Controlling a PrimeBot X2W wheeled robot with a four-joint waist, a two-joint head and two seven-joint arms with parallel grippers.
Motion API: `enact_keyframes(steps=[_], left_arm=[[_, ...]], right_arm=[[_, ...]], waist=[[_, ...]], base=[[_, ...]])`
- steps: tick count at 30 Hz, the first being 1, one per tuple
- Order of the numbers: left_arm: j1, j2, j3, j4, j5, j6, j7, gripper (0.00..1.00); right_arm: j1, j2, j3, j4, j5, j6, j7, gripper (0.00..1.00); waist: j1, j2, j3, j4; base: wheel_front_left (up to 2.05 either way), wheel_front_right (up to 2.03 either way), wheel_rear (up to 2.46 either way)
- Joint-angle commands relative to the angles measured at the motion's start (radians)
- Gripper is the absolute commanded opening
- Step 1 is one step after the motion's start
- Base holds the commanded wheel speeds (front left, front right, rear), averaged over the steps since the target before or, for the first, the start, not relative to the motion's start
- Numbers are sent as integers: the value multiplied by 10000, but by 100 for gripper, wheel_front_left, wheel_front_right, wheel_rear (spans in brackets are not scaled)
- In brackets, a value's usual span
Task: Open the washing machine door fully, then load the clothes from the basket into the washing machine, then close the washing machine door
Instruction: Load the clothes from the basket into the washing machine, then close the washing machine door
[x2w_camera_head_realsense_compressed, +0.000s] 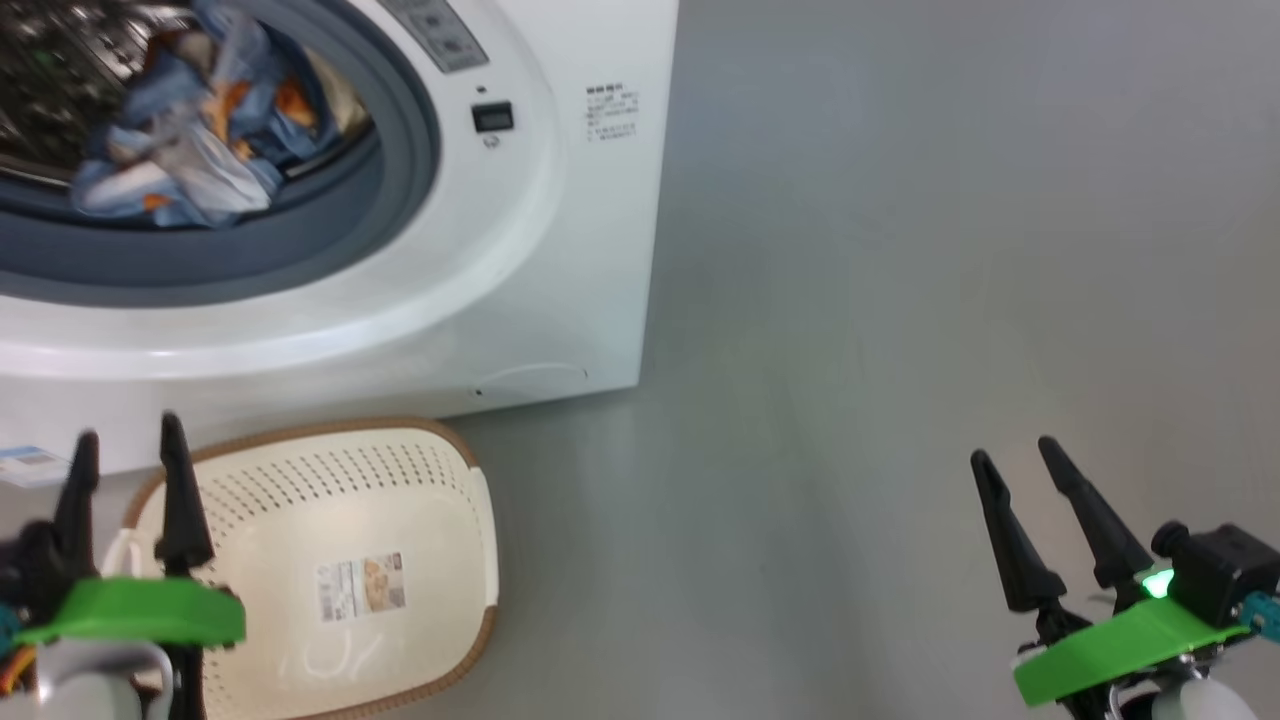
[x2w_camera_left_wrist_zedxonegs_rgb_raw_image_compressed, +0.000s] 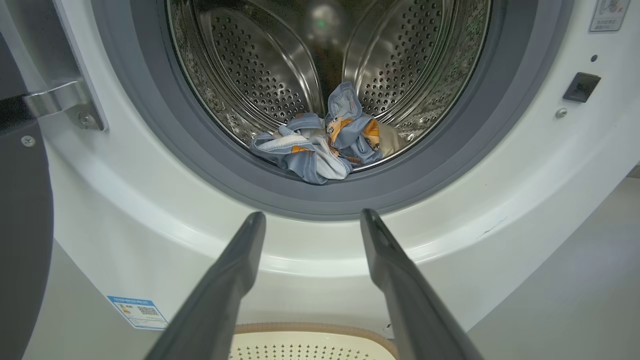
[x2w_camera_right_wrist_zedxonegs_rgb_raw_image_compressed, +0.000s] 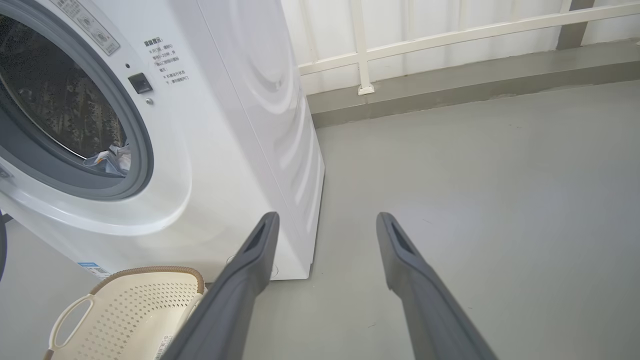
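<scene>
Steel drum (x2w_camera_left_wrist_zedxonegs_rgb_raw_image_compressed: 260, 65) in full view, and the clothes (x2w_camera_left_wrist_zedxonegs_rgb_raw_image_compressed: 320, 145) are in it: a light blue bundle with orange and white bits, and a cream piece on one side. They lie at the front of the drum's bottom, just behind the grey rubber gasket (x2w_camera_left_wrist_zedxonegs_rgb_raw_image_compressed: 165, 155).

Big and white, the washing machine (x2w_camera_head_realsense_compressed: 560, 300) stands on the grey floor (x2w_camera_head_realsense_compressed: 900, 300). Its washing machine door (x2w_camera_left_wrist_zedxonegs_rgb_raw_image_compressed: 20, 240) is swung out on the hinge (x2w_camera_left_wrist_zedxonegs_rgb_raw_image_compressed: 60, 100), the dark rim showing at the edge of the left wrist view.

Down in front sits the basket (x2w_camera_head_realsense_compressed: 300, 470), cream plastic with a brown rim, close against the washer's base. The paper label (x2w_camera_head_realsense_compressed: 362, 585) on its bottom is in plain sight.

Now the left gripper (x2w_camera_head_realsense_compressed: 129, 427): it hangs over the basket's left edge with its fingers spread wide, holding nothing and pointing at the drum opening. Over to the right gripper (x2w_camera_head_realsense_compressed: 1012, 448), well apart above bare floor, its fingers just as wide with nothing between them.

Low on the washer's front sits a blue sticker (x2w_camera_left_wrist_zedxonegs_rgb_raw_image_compressed: 137, 311). Behind the machine runs a white railing (x2w_camera_right_wrist_zedxonegs_rgb_raw_image_compressed: 360, 50).
</scene>
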Motion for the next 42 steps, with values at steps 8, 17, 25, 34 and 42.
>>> enact_keyframes(steps=[8, 17, 25, 34, 42], left_arm=[[1359, 201, 291, -756, 112, -31, -51, 100], [2552, 107, 489, -1463, 84, -31, -51, 100], [2965, -83, 614, -1888, 38, -31, -51, 100], [2875, -133, 517, -2030, -40, -31, -51, 100], [2826, -95, 435, -2051, -79, -31, -51, 100]], right_arm=[[727, -317, 47, -213, 123, 16, -48, 100], [1152, -411, -193, -298, 125, 16, -48, 100], [1270, -398, -330, -331, 107, 16, -48, 100], [1226, -352, -386, -371, 67, 16, -48, 100], [1187, -327, -391, -404, 69, 16, -48, 100]], waist=[[0, -1, -1089, 360], [0, -1, -1393, 428], [0, -1, -1464, 440], [0, -1, -1395, 432], [0, -1, -1308, 462]], base=[[0, 0, 0], [0, 0, 0], [0, 0, 0], [0, 0, 0], [-2, 2, 0]])
